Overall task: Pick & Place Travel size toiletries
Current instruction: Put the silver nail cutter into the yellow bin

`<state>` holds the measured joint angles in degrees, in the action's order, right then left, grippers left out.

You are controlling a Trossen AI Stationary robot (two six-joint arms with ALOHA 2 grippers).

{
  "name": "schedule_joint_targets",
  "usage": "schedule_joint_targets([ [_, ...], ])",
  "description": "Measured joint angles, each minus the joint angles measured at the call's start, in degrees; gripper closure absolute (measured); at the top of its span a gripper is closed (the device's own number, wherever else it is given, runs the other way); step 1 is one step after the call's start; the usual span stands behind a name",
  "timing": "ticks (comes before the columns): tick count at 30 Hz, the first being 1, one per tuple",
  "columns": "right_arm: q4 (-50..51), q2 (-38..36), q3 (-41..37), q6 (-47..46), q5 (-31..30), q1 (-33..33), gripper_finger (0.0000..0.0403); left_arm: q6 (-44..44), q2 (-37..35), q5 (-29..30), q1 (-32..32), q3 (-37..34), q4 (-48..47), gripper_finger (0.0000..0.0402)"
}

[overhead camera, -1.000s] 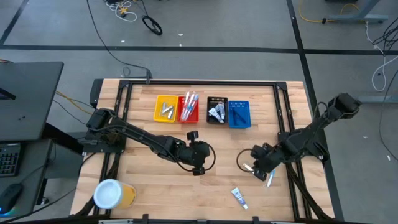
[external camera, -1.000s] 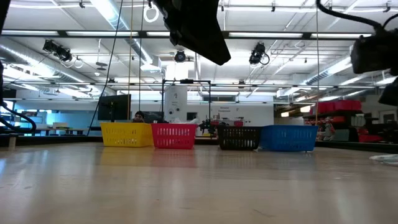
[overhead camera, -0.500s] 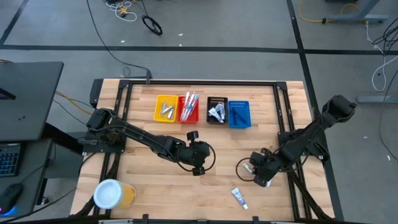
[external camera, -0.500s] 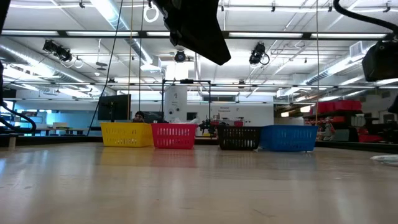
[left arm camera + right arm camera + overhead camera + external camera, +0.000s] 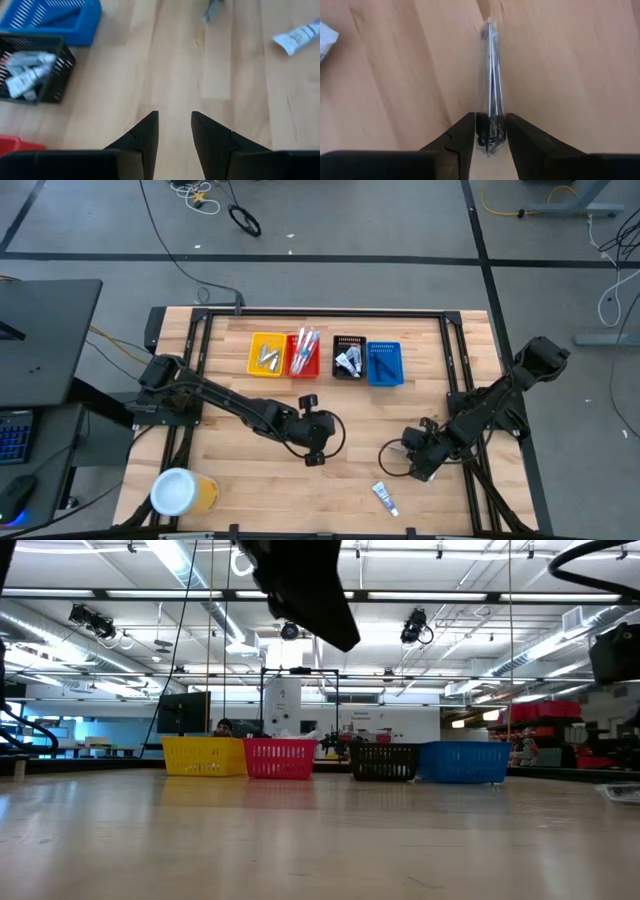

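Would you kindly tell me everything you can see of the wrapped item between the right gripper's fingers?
The wrapped item is a slim, dark, stick-like toiletry sealed in a clear, shiny plastic sleeve. It lies flat on the pale wooden table, pointing straight away from the right gripper. Its near end sits between the two dark fingers, which flank it closely. Whether they are already pinching it cannot be told.
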<state>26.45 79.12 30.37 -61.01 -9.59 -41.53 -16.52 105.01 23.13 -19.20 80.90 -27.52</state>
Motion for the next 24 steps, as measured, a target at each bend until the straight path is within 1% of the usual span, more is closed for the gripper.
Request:
schedule_joint_targets([
  [4,0.1,0.2,-0.1,0.0,-1.4,-1.1,0.0289,-3.7,0.0,-0.3,-0.7,0.0,-2.8,0.0276],
  [10,0.1,0.2,-0.2,0.0,-1.9,-1.4,0.0336,-5.2,0.0,0.4,-0.7,0.0,-1.8,0.0276],
  [15,-1.1,0.3,-0.3,0.2,-3.8,-1.4,0.034,-5.2,0.0,0.4,-0.4,0.0,-0.1,0.0276],
  [16,-2.2,0.4,-0.4,0.9,-5.2,-1.4,0.034,-5.2,0.0,0.5,-0.4,0.0,0.6,0.0276],
  [18,-5.0,0.7,-0.4,3.2,-9.8,-1.2,0.034,-4.5,0.0,0.8,-0.2,0.0,1.9,0.0276],
  [21,-9.4,0.6,-0.6,7.8,-16.7,-0.3,0.034,-1.0,0.0,0.2,0.1,0.0,4.8,0.0276],
  [22,-11.2,0.6,-0.5,9.3,-19.2,0.3,0.034,0.6,0.0,-0.5,0.4,0.0,5.9,0.0276],
  [24,-13.6,0.6,-0.5,12.8,-24.2,1.6,0.034,3.6,0.0,-3.6,1.0,0.0,7.7,0.0276],
])
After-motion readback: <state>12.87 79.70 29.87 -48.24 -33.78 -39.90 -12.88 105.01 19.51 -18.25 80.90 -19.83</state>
